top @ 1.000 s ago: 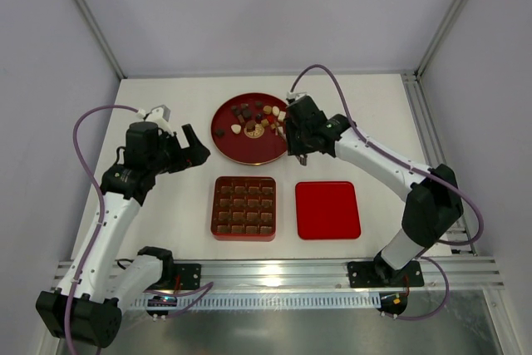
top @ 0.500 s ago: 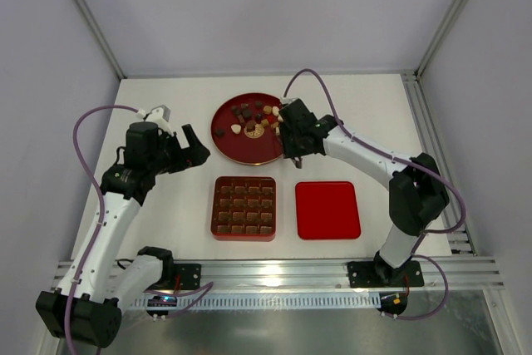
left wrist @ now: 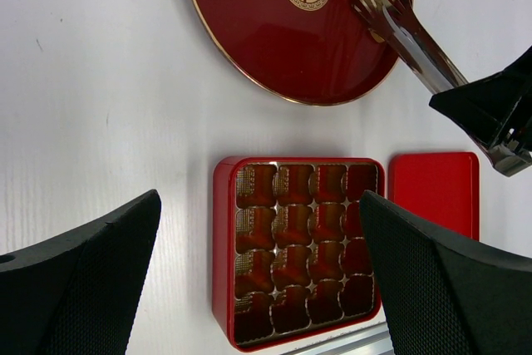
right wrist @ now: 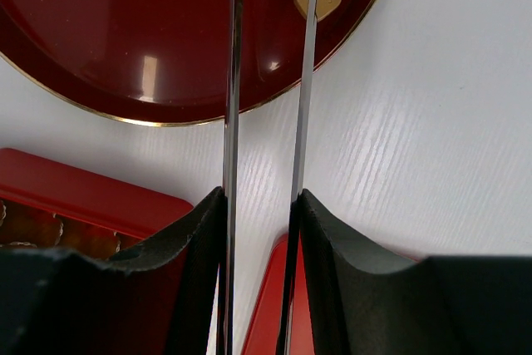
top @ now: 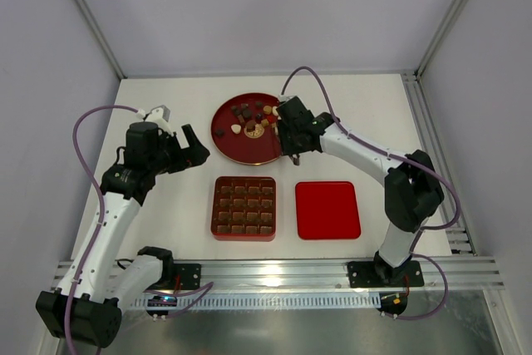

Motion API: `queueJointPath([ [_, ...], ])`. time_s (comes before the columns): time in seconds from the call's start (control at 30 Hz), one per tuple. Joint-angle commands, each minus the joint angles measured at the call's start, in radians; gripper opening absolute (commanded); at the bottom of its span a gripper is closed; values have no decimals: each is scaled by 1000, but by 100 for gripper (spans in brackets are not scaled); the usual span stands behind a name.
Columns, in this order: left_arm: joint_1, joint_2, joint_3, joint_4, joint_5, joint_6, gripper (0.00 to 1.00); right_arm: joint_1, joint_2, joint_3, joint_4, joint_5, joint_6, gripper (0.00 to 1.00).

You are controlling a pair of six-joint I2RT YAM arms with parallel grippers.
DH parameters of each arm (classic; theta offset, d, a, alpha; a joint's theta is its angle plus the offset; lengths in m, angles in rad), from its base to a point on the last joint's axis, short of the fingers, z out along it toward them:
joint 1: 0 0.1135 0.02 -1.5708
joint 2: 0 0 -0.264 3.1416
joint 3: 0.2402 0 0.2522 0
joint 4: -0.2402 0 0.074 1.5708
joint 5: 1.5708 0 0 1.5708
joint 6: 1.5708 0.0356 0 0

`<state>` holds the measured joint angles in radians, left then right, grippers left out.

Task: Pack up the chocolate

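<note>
White table (top: 166, 97), matte, with faint streaky grain up close, formed the base of a boxed cell. Plain pale grey panels closed it in: back wall (top: 266, 6), left wall (top: 37, 81), right wall (top: 503, 106). Aluminium struts (top: 89, 16) ran up both back corners, slanting in the overhead view. A slotted aluminium rail (top: 283, 273) crossed the table's near edge, and a side rail (top: 413, 97) ran along its right edge. A brushed metal sheet (top: 283, 330) lay nearer than the rail. Light was even and soft, shadows weak, with a dull glare on the metal.
</note>
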<state>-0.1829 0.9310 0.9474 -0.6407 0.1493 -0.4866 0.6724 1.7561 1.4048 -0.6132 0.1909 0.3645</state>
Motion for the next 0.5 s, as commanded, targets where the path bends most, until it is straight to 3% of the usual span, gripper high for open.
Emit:
queueJointPath([
  [0.0, 0, -18, -6, 4, -7, 17, 100, 1, 14, 46, 20, 18, -15, 42],
  [0.47, 0, -15, -6, 4, -4, 17, 100, 0, -20, 45, 3, 1, -13, 35],
])
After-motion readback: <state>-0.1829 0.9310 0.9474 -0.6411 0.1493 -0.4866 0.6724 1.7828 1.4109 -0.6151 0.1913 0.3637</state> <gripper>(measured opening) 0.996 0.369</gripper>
